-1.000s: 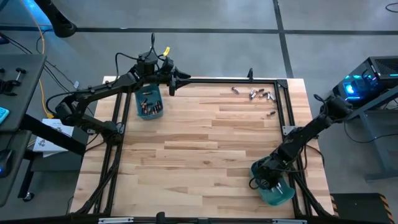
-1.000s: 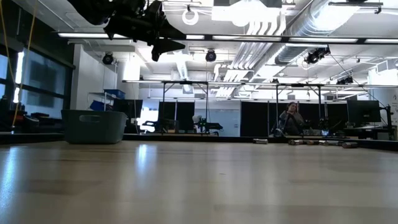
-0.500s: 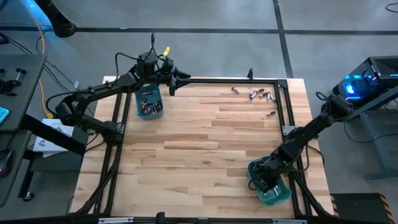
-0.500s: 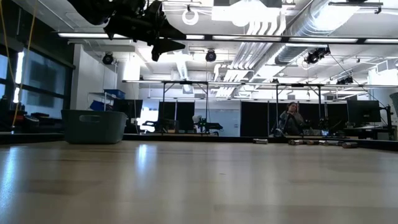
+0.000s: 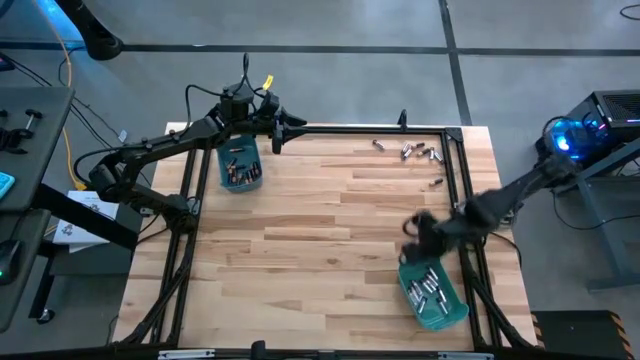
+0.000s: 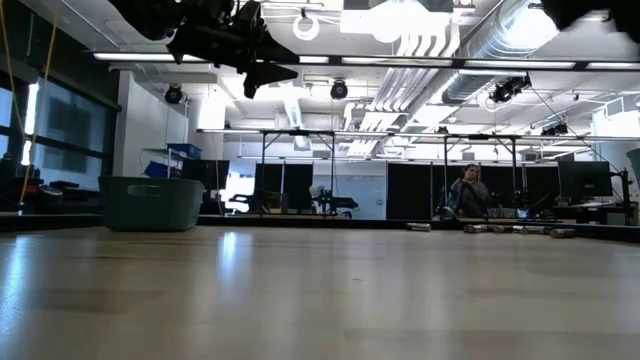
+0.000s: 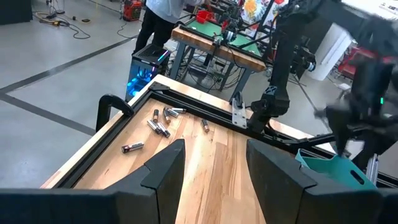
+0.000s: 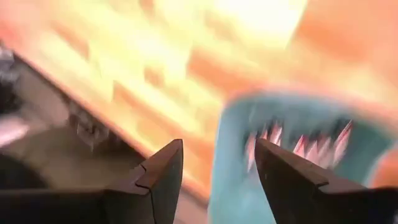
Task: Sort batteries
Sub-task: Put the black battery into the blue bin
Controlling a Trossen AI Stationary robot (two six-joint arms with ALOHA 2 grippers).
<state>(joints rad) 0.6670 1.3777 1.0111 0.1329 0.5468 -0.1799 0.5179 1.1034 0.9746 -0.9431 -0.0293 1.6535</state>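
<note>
Two teal bins sit on the wooden table (image 5: 320, 230): one bin (image 5: 240, 165) under the left gripper (image 5: 277, 128), one bin (image 5: 432, 293) near the right gripper (image 5: 412, 226). Both grippers have fingers apart, holding nothing. Batteries (image 5: 428, 290) lie in both bins; loose batteries (image 5: 410, 151) lie at the far edge.

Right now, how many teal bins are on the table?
2. One bin sits at the far left of the table, below the left arm's fingers. The other bin is at the near right corner, by the right arm's fingers. Both hold batteries.
</note>
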